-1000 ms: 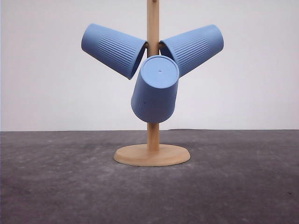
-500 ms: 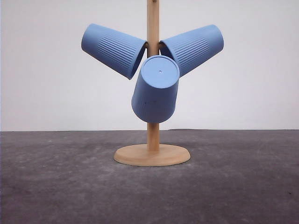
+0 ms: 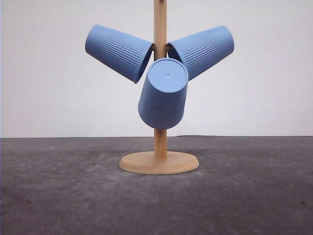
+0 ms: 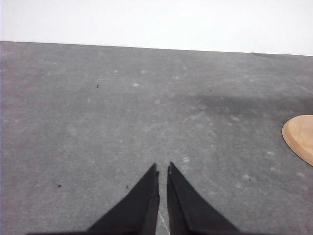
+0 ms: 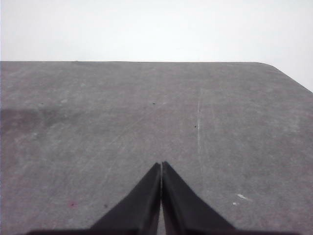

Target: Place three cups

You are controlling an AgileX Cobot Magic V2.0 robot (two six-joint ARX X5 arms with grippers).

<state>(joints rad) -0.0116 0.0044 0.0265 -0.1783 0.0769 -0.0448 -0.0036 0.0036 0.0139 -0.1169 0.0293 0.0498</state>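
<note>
Front view, cups: left cup (image 3: pixel 119 52), middle cup (image 3: pixel 163 93) and right cup (image 3: pixel 201 51) all hang on the wooden stand (image 3: pixel 159 162), mouths toward the post.
Left hand (image 4: pixel 162 171): tips almost together, empty, low over the desk (image 4: pixel 98 122); stand base at its right, so probably the nearer arm.
Right hand (image 5: pixel 161 165): tips together, empty.
</note>
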